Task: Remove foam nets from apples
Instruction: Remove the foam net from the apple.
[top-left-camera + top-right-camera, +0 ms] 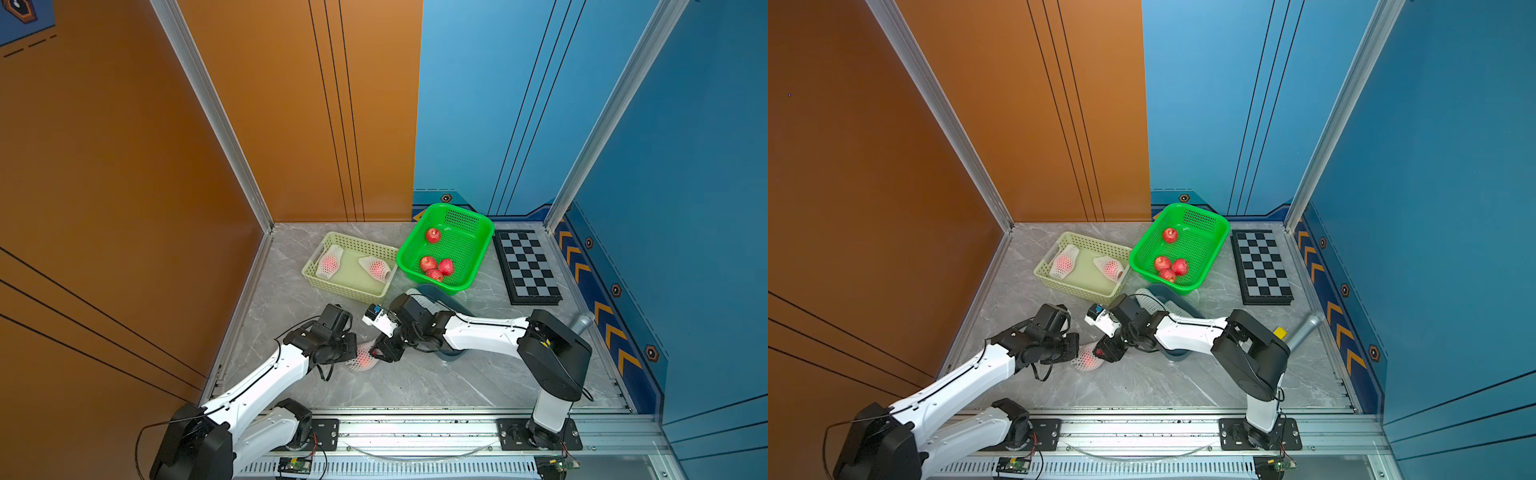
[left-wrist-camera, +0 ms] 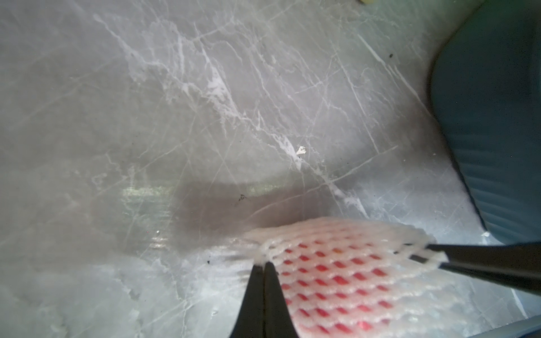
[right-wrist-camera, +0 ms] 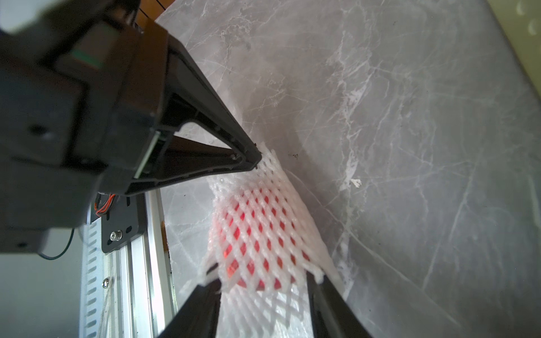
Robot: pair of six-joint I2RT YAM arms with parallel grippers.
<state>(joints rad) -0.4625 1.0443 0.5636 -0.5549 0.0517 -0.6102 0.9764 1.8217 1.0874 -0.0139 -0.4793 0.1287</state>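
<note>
Broadly, a grey marble table [image 1: 415, 374] takes up the floor. The left arm [image 1: 266, 374] and the right arm [image 1: 486, 332] reach in from the near rail [image 1: 415, 432] and meet over the near half, left of centre.

At the far side, a green basket [image 1: 478, 266] sits just right of a pale yellow basket [image 1: 353, 242]. A checkerboard [image 1: 525, 266] lies flat to the right of the green one. A blue tray [image 1: 440, 291] lies on the near side of the green basket. It is partly hidden under the right arm, and white foam mesh [image 1: 1152, 298] shows in it.

Four bare apples [image 1: 433, 235] lie in the green basket, one toward its far end and three clustered toward its near end. Two netted apples [image 1: 329, 262] lie apart in the yellow basket.

One more apple [image 1: 365, 360] sits low between the two grippers in both top views, wrapped in a foam net [image 3: 263, 204]. Whether it touches the table cannot be told.

The left gripper [image 2: 264, 264] is clenched, its fingers pressed together on the left end of the net. The right gripper [image 3: 265, 278] is released. Its fingers stand apart at the right end of the net, where the frayed edge touches both fingertips and red apple skin shows between them.
</note>
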